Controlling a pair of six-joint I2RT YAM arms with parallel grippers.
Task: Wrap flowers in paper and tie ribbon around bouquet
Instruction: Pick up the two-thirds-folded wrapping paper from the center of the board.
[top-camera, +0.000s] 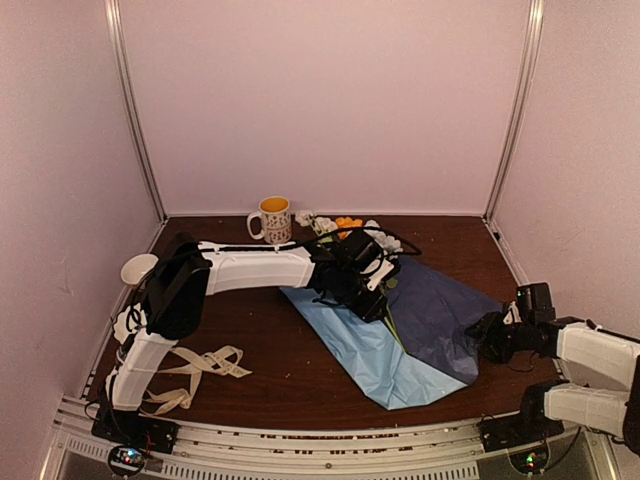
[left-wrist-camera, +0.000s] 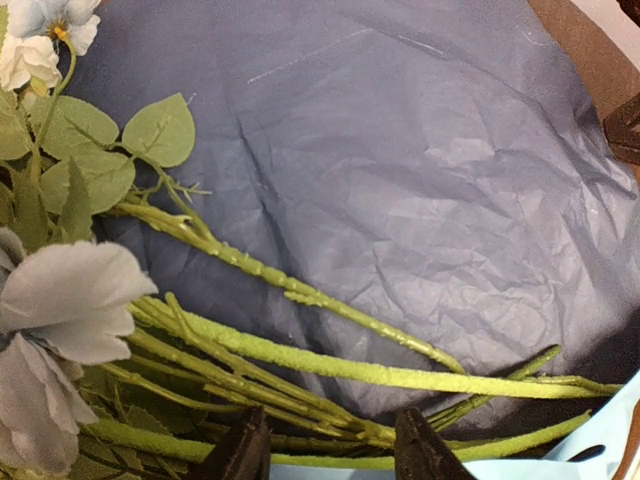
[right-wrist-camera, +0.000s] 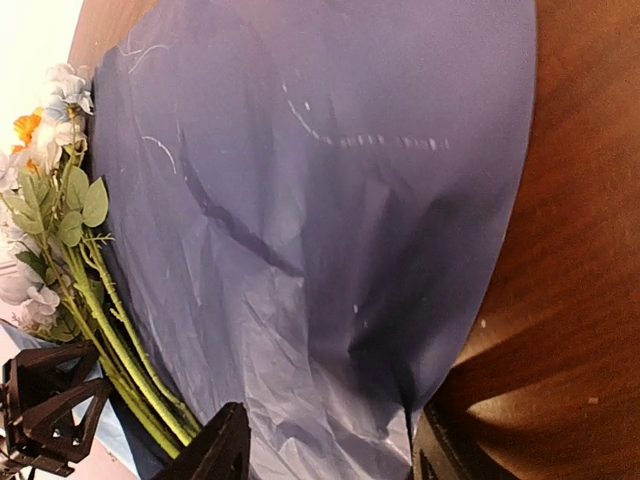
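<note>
Not much of the left end effector shows from above: its own wrist covers the fingertips. The left arm blocks most of the flowers, so only the blooms and some green stem peek out past it. The right arm is cut off by the side of the picture. The print on the ribbon is far too small to read. Each wrist camera catches just the tips of its own fingers.

The left arm has its elbow up, and its forearm lies low across the worktop toward the middle. Its wrist tips down over the stems. The right arm is folded in close, forearm low, pointing inward at the paper.

The left end effector stands about half open, tips down among the green stems. The stems run from one finger across to the other, so they lie along the gap rather than being squeezed across it. Whether the tips bear down on them I can't tell. The blooms sit just beyond it, toward the mug. Navy paper spreads ahead of it, with light blue under its fingers.

The right end effector has its jaws well apart. The navy edge of the paper lies in the gap, and neither finger is closed on it. The stems lie off to one side of it.

The ribbon lies loose on the worktop, well back from the left end effector, near that arm's base.
</note>
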